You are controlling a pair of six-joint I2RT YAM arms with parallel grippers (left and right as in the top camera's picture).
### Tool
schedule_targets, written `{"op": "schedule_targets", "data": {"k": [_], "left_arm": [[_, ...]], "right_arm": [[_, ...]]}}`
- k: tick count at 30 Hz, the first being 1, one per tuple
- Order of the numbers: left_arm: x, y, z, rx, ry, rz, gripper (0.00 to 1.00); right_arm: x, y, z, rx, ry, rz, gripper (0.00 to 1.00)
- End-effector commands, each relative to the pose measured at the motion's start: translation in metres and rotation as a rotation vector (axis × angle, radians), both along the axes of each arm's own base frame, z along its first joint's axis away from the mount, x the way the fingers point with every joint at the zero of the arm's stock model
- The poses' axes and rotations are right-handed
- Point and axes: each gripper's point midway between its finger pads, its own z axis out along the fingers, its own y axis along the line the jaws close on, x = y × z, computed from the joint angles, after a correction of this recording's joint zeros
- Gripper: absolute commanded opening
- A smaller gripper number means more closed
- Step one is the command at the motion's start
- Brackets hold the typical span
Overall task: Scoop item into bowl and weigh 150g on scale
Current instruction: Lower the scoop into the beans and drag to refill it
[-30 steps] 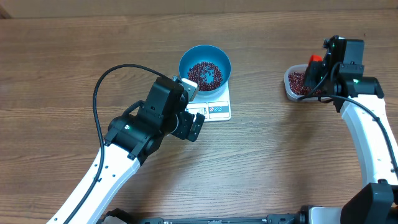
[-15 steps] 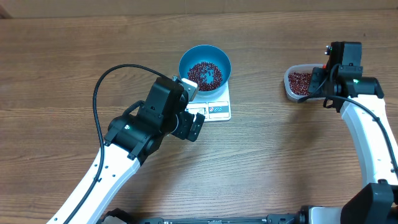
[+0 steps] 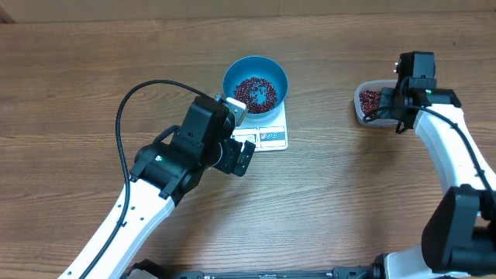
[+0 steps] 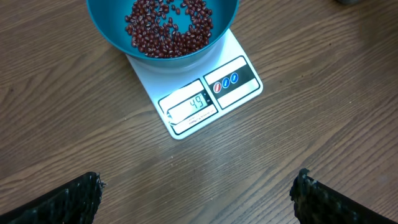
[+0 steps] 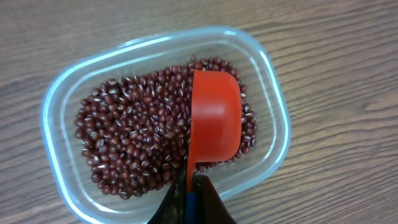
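The blue bowl stands on the white scale and holds a layer of dark red-brown beans. The scale's display reads 49. My left gripper hovers open above bare wood just in front of the scale, its fingertips far apart. My right gripper is shut on the handle of a red scoop. The scoop lies over the beans in the clear tub, and no beans show on its smooth face.
The clear tub sits at the right of the table, well apart from the scale. A black cable loops above the left arm. Bare wood lies between scale and tub.
The right arm has dipped and turned over the clear tub, bringing the scoop down among the beans. The left arm, bowl and scale have not moved.
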Motion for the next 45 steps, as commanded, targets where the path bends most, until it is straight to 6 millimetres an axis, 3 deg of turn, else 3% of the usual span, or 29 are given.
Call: {"op": "schedule_targets", "data": {"k": [1, 19, 29, 45], "left_arm": [[0.0, 0.0, -0.003, 0.007, 0.007, -0.013, 1.0], [0.0, 0.0, -0.003, 0.007, 0.007, -0.013, 1.0], [0.0, 0.0, -0.003, 0.007, 0.006, -0.013, 1.0], [0.0, 0.0, -0.003, 0.007, 0.007, -0.013, 1.0]], "right_arm": [[0.004, -0.004, -0.01, -0.015, 0.023, 0.0, 0.04], [0.013, 0.035, -0.018, 0.198, 0.004, 0.161, 0.04], [0.01, 0.029, -0.008, 0.486, -0.068, 0.204, 0.04], [0.006, 0.025, -0.011, 0.565, -0.068, 0.193, 0.04]]}}
